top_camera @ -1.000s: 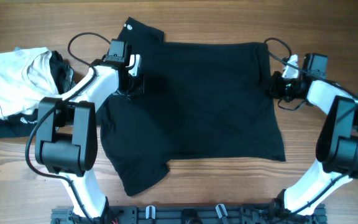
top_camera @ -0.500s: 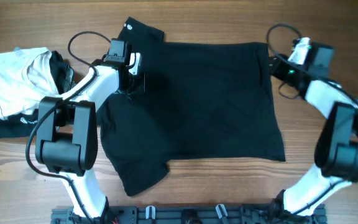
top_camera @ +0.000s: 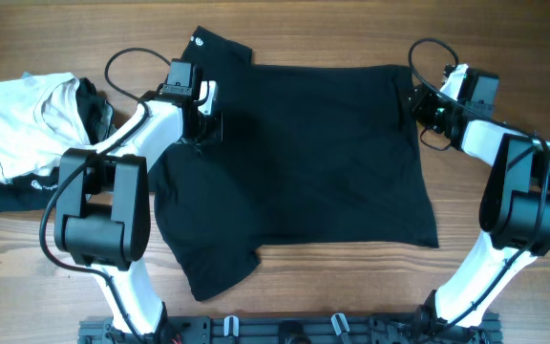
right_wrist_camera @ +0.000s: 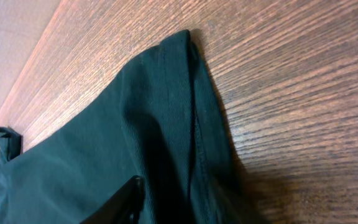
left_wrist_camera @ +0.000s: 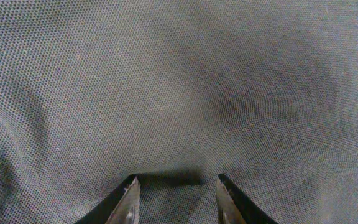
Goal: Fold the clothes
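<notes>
At the far left of the table point(top_camera: 332, 29) sits a folded white garment point(top_camera: 17, 124), with a folded black garment point(top_camera: 3, 194) bearing white lettering under it at its near edge. Just right of that pile, the left arm reaches over the black T-shirt point(top_camera: 313, 153). The left fingers point(left_wrist_camera: 128, 198) are spread apart there, tips down at the flat weave with no fabric pinched between them.

The T-shirt lies spread open across the middle of the table, with one sleeve pointing to the far edge at upper left (a small white mark shows on it) and the other trailing toward the near edge.

At the shirt's far right corner are the right fingers point(right_wrist_camera: 129, 198). Both tips show in the wrist view, low over the seamed edge that rests on the wood. They are spread apart.
</notes>
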Robot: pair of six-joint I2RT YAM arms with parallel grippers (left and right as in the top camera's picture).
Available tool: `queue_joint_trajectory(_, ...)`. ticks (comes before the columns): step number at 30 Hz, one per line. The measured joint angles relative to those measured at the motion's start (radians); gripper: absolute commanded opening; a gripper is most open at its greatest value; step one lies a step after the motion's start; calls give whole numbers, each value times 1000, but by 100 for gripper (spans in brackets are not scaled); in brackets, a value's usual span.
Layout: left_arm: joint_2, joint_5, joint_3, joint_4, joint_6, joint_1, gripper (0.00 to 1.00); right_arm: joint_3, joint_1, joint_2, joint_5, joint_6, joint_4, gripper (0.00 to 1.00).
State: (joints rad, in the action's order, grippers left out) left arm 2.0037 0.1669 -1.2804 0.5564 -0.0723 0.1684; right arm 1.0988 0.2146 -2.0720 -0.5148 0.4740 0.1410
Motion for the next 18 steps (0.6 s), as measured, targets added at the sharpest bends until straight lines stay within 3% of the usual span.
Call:
queue_joint_trajectory(3,0,0,0,0,0,0,41,2,-3,-9,-1,2,14,31)
queue_joint_trajectory(9,0,0,0,0,0,0,41,6,-29,-26,0,13,48,30)
queue_joint_trajectory(11,0,0,0,0,0,0,41,7,-28,-30,-1,20,57,22)
queue_joint_trajectory(12,0,0,0,0,0,0,41,8,-26,-32,-1,24,59,23)
queue_joint_trajectory(14,0,0,0,0,0,0,41,10,-19,-39,-5,35,70,38)
queue_joint_trajectory(18,0,0,0,0,0,0,41,12,-16,-42,11,99,137,29)
